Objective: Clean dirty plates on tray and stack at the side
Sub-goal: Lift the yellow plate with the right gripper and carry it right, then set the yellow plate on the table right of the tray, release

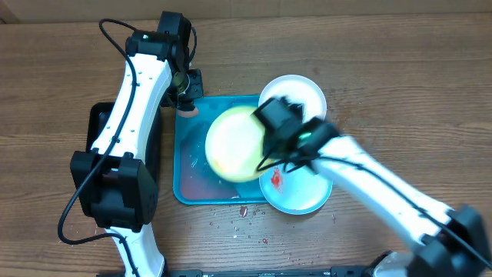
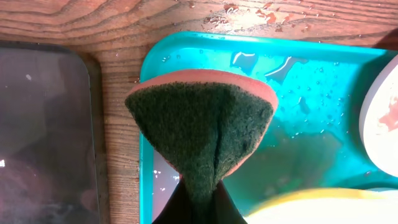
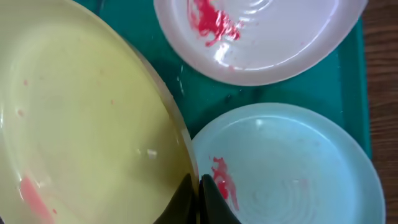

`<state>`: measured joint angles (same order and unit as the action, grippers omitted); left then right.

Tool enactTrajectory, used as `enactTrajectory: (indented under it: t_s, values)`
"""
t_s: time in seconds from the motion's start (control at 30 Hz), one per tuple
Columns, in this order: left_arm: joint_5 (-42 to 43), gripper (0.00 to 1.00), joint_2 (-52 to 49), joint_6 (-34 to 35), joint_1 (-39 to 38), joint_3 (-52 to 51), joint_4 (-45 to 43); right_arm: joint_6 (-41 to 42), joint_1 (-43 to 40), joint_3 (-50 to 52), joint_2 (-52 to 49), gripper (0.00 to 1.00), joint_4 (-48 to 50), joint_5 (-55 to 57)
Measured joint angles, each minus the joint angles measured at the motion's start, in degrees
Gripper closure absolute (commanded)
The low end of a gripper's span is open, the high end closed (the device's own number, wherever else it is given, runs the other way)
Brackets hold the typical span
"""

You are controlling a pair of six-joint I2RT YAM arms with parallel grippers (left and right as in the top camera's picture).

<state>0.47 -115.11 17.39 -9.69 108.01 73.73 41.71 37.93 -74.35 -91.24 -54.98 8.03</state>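
Slip risk: the right gripper (image 3: 199, 198) is clamped on only the thin rim of the yellow plate (image 3: 81, 124); the plate is broad and looks wet, so I judge it could swing or slide out and drop
Cause of a slip: a hard push from the sponge (image 2: 202, 124) against a plate held by one edge would lever it out of the fingers
Knock risk: two white plates sit close under and beside the held one, so lowering it carelessly could clip a rim and shove a plate off the tray (image 2: 298, 112)
Missed dirt risk: a faint pink streak shows on the yellow plate far left of the right fingers, and is easy to overlook
Right hand: shut tight on the yellow plate's edge
Left hand: the left gripper (image 2: 198, 208) is pinched on the folded sponge, green scrub side facing out
Yellow plate from right hand: spreads away to the left of the fingers, seemingly raised over the tray
Smeared white plate (image 3: 267, 37): ahead of the right fingers, on the far side
Second white plate (image 3: 292, 168): just right of the fingers, red smear nearest them
Plates from left hand: beyond the sponge and to its right, not touching it
Stack at the side: none started
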Motion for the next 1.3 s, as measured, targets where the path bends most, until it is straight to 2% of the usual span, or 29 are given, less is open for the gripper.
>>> enactTrajectory:
  t_s: [0.23, 0.43, 0.7, 0.93, 1.07, 1.3]
  values:
    - [0.0, 0.96, 0.0, 0.0, 0.0, 0.0, 0.1, -0.7, -16.5, 0.0, 11.6, 0.96, -5.5, -7.1]
    - [0.0, 0.96, 0.0, 0.0, 0.0, 0.0, 0.7, -3.8, -28.6, 0.3, 12.9, 0.96, -10.4, -9.1]
    - [0.0, 0.96, 0.0, 0.0, 0.0, 0.0, 0.7, -6.0, -44.4, 8.2, 12.9, 0.96, -8.9, -10.0]
    - [0.0, 0.96, 0.0, 0.0, 0.0, 0.0, 0.6, -8.5, -57.0, 17.0, 12.9, 0.96, -1.0, -13.8]
    - [0.0, 0.96, 0.0, 0.0, 0.0, 0.0, 0.4, -9.2, -59.9, 21.7, 12.9, 0.96, 2.7, -14.8]
    - [0.0, 0.96, 0.0, 0.0, 0.0, 0.0, 0.3, -9.8, -60.0, 27.8, 11.4, 0.96, 9.8, -15.5]
